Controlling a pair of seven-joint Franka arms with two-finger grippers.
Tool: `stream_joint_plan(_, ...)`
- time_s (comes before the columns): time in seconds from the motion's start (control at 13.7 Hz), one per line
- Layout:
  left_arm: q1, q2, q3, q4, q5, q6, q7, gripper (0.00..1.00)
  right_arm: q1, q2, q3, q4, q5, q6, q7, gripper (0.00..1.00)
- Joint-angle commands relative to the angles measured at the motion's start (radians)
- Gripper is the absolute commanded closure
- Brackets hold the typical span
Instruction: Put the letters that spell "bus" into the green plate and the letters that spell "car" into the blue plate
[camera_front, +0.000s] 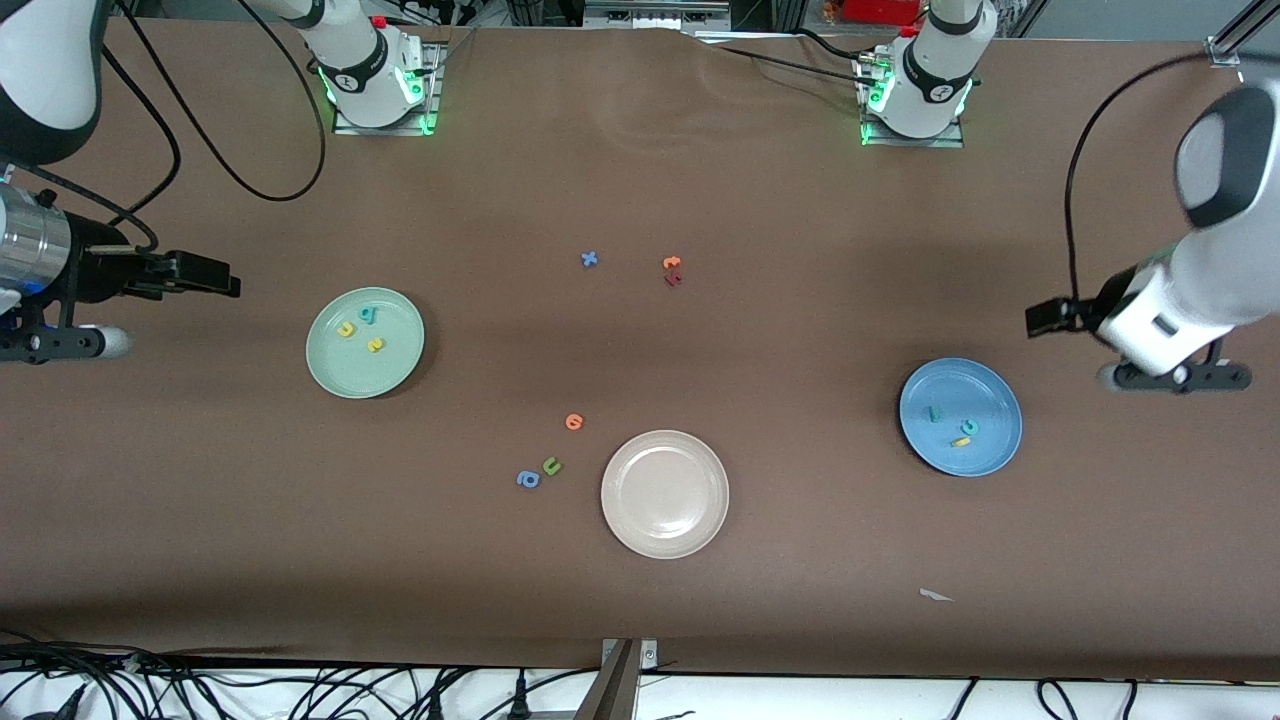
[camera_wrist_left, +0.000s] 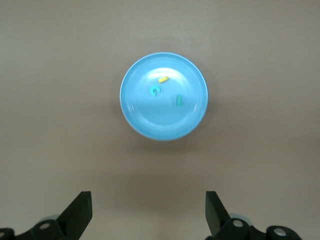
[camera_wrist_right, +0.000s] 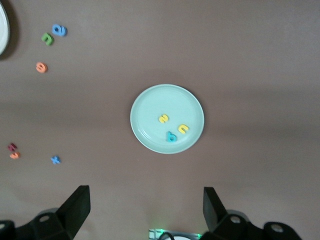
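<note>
Both my arms are up and clear of the bench, green plate (camera_front: 365, 343) at nine o'clock holding b, u, s, blue plate (camera_front: 960, 416) at three o'clock holding c, a, r, so left claw (camera_wrist_left: 147, 210) and right claw (camera_wrist_right: 145, 207), released and empty, should just hold off.

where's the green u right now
The green u lies loose on the table, not in any plate: beside the blue a, nearer the front camera than the orange letter, with the cream-white plate close by.
</note>
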Motion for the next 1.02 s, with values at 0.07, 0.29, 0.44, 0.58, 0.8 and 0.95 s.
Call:
stream_joint_plan(0.07,-0.037,-0.077,0.034,0.005,-0.042,-0.058,0.028,0.00,-0.219,-0.149,0.343,-0.112,-0.183,0.036,0.139,0.00)
stream_joint_plan(0.29,-0.033,-0.075,0.063,0.011,-0.071,-0.053,0.094,0.00,-0.406,-0.327,0.559,-0.353,-0.267,0.199,0.254,0.00)
stream_joint_plan(0.44,-0.017,-0.077,0.063,0.022,-0.071,-0.058,0.100,0.00,-0.471,-0.359,0.624,-0.380,-0.272,0.228,0.254,0.00)
stream_joint_plan(0.58,-0.007,-0.083,0.062,0.019,-0.071,-0.058,0.099,0.00,-0.500,-0.361,0.623,-0.355,-0.255,0.216,0.247,0.00)
stream_joint_plan(0.8,-0.007,-0.084,0.057,0.013,-0.071,-0.055,0.099,0.00,-0.505,-0.366,0.623,-0.350,-0.257,0.178,0.231,0.00)
stream_joint_plan(0.95,-0.007,-0.097,0.054,0.008,-0.071,-0.053,0.099,0.00,-0.505,-0.347,0.606,-0.338,-0.237,0.173,0.227,0.00)
